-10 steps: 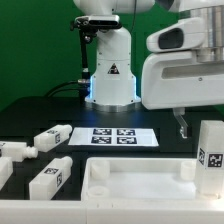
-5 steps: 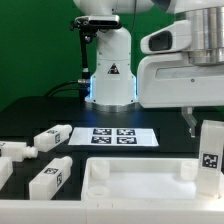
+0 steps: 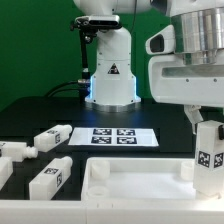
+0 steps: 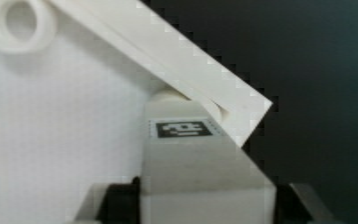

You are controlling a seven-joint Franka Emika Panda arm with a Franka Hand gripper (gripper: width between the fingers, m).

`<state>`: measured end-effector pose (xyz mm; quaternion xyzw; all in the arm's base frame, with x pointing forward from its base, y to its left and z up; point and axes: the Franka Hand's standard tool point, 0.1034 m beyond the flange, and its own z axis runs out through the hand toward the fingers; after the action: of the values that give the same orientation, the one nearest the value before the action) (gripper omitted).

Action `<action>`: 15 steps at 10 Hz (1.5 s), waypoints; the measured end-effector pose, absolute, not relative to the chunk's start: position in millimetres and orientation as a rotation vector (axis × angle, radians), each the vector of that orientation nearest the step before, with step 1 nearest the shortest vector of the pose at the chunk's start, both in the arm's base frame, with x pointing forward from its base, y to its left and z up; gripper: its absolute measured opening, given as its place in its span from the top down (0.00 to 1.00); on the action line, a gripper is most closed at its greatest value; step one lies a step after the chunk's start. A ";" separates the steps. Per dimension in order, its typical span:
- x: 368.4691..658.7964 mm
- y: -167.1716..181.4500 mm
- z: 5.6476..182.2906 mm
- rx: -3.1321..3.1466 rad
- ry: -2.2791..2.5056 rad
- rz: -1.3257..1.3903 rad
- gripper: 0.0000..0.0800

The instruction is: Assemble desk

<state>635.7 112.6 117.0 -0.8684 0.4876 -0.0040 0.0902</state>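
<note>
The white rimmed tabletop lies at the front of the table. My gripper is shut on a white tagged leg and holds it upright at the tabletop's corner on the exterior view's right. In the wrist view the leg runs between my dark fingers against the tabletop's corner; I cannot tell if it is seated. Three more tagged legs lie on the exterior view's left: one, one, and one.
The marker board lies flat behind the tabletop. The robot's white base stands at the back centre. A further white part sits at the left edge of the exterior view.
The gripper with the leg has turned but stayed in nearly the same place at the tabletop's corner.
</note>
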 end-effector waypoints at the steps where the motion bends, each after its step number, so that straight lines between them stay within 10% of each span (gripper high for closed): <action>1: 635.5 113.0 117.0 -2.474 1.593 0.015 0.63; 5: 634.1 114.4 116.2 -2.418 1.646 0.048 0.63; 7: 634.8 114.7 121.4 -2.749 1.118 0.050 0.26; 15: 644.8 115.5 121.5 -3.049 -0.087 -0.044 0.19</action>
<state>644.8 115.5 121.5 -0.9985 -0.0285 -0.0146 0.0455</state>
